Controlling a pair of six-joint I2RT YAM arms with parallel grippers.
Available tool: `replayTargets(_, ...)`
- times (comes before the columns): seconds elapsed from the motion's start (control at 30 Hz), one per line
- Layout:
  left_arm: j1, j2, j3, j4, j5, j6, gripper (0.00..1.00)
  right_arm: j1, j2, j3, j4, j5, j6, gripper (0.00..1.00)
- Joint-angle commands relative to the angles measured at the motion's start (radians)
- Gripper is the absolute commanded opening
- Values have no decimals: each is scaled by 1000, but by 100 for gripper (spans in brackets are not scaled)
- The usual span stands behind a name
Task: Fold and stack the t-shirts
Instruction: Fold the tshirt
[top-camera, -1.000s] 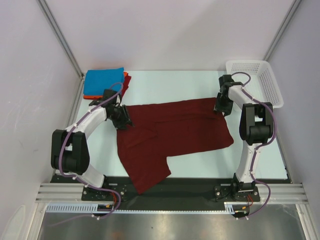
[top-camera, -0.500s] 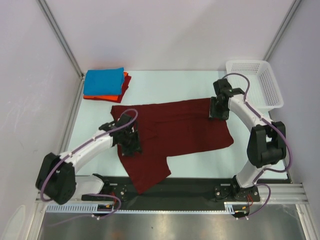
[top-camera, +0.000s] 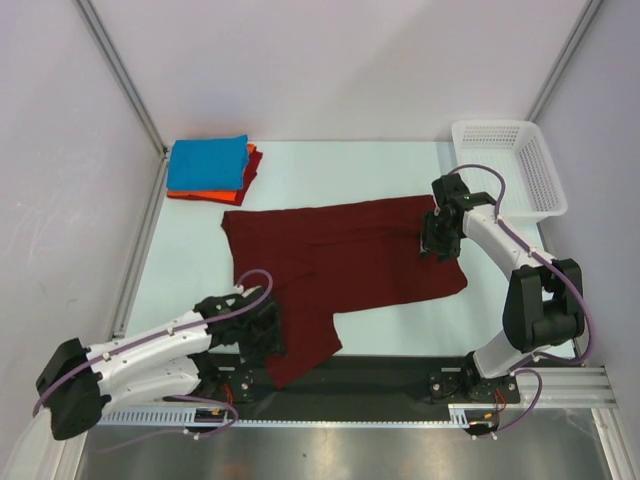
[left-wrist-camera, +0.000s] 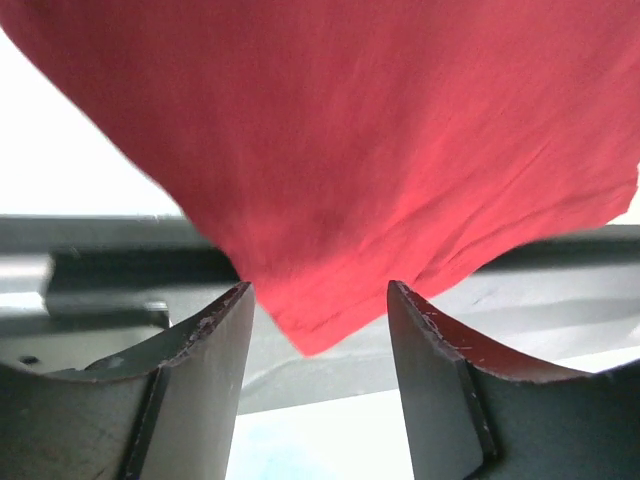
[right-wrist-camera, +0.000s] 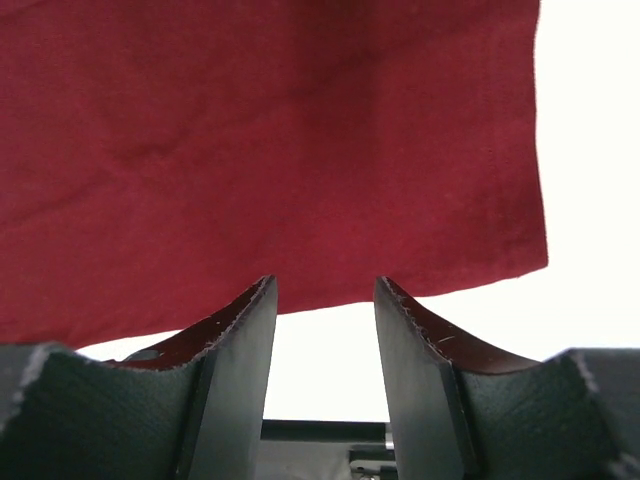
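Lying spread across the tabletop (top-camera: 330, 170) in the top view is the maroon t-shirt (top-camera: 340, 260), one flap reaching the dark rail (top-camera: 400, 375) at the near edge. Blue t-shirt (top-camera: 207, 162) is sitting folded on the orange-red t-shirt (top-camera: 200, 193) in the far-left corner; white basket (top-camera: 510, 160) is standing far right. Left hand (top-camera: 268, 335) is hovering at the near-left flap, right hand (top-camera: 436, 242) over the far-right edge; finger gaps aren't readable from up here.

Left wrist view is showing what top can't: fingers (left-wrist-camera: 215, 330) standing apart, the shirt's corner tip dipping btwn them w/o being pinched, rail behind.

Right wrist view: fingers (right-wrist-camera: 245, 330) also standing apart, shirt hem running just past the tips, bare tabletop in the gap, nothing gripped.

Vs 1 s ago: left arm has swung from the shirt's far-left corner by the stack down to the near edge; right hand has shifted slightly nearer. Shirt is lying about the same.
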Motion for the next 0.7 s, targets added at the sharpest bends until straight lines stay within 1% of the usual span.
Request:
replayTargets(0.0, -118, -29, -36, 7, -26, -228, 61, 1, -33, 12, 19, -40, -5, 50)
replayTargets(0.07, -185, -32, -37, 7, -59, -285, 60, 1, -30, 19, 11, -33, -14, 49)
replayTargets(0.1, -248, -27, -39, 9, -73, -331, 59, 1, -32, 21, 11, -30, -17, 49)
replayTargets(0.2, -307, 0, -34, -16, -84, -384, 56, 3, -35, 27, 5, -33, -25, 50)
replayTargets(0.37, -357, -1, -7, -75, -110, -434, 50, 4, -44, 35, -5, -37, -25, 49)
replayTargets(0.43, -379, 11, 15, -101, -124, -451, 51, 6, -55, 33, -4, -38, -22, 49)
replayTargets(0.67, -387, 81, 25, -85, -95, -422, 48, 7, -64, 24, -1, -32, -23, 49)
